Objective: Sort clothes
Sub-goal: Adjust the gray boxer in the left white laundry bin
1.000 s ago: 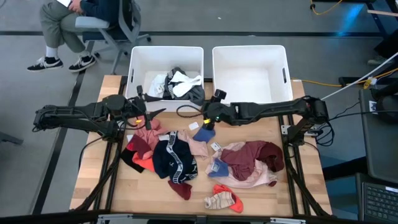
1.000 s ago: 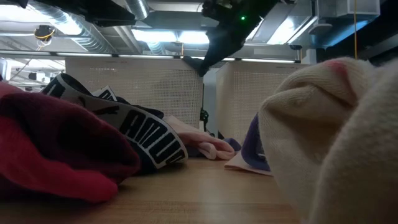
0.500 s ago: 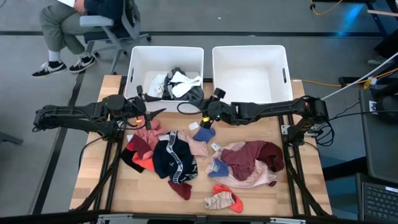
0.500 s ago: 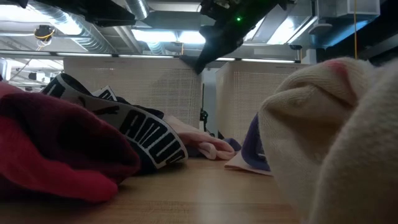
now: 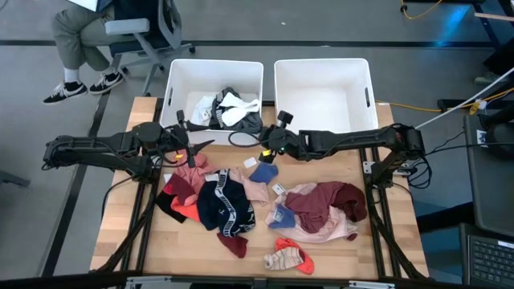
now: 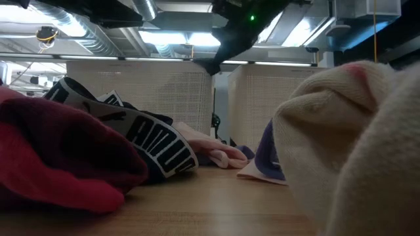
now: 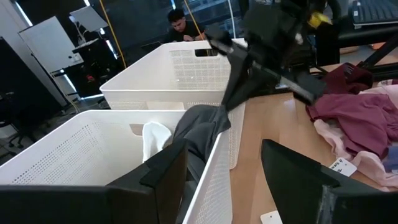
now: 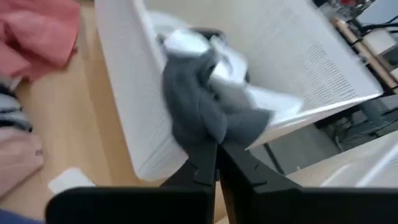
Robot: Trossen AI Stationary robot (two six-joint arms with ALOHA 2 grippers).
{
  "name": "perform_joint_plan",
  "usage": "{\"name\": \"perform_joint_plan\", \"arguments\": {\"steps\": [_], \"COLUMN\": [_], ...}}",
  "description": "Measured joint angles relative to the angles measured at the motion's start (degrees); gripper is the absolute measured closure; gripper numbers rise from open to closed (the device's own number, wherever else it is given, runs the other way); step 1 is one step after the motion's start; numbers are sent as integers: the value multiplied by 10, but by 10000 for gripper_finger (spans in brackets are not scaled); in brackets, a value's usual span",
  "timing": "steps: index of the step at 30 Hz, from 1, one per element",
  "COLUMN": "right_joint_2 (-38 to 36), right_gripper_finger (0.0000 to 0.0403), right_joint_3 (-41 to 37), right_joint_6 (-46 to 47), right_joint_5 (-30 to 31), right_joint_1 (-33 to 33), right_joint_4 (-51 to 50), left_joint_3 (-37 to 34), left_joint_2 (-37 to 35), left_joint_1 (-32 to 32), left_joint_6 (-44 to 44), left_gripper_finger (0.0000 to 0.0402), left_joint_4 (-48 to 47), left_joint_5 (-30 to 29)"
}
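right hand (image 8: 216,148) pinching grey garment (image 8: 202,109), which is draping over front rim of left bin (image 5: 178,80) | left hand (image 7: 224,171) hanging spread near that bin's front, holding nothing | remaining clothes (image 5: 265,205) lying heaped on wooden surface (image 5: 345,257) | right bin (image 5: 321,96) sitting beside left one

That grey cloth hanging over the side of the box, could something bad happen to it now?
Maybe. The grey cloth drapes over the left bin's front wall, and the right gripper is shut on its hanging end. If that gripper pulls away, the cloth may slide out onto the table. It might also drag out the white clothes lying against it. The left gripper waits open nearby.
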Motion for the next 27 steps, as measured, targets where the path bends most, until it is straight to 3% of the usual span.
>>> {"name": "perform_joint_plan", "arguments": {"steps": [5,9,19,27], "right_joint_2": [-5,-5,28,78], "right_gripper_finger": [398,394,394,376], "right_joint_3": [60,95,97,96], "right_joint_6": [-41,-63,-68,-25], "right_joint_5": [8,-20,-190,-192], "right_joint_1": [5,-4,-97,-139], "right_joint_4": [-15,0,153,200], "left_joint_3": [0,0,0,0], "left_joint_2": [0,0,0,0], "left_joint_1": [0,0,0,0], "left_joint_6": [1,0,1,3], "left_gripper_finger": [208,208,208,208], "left_joint_4": [0,0,1,-1], "left_joint_5": [0,0,0,0]}}
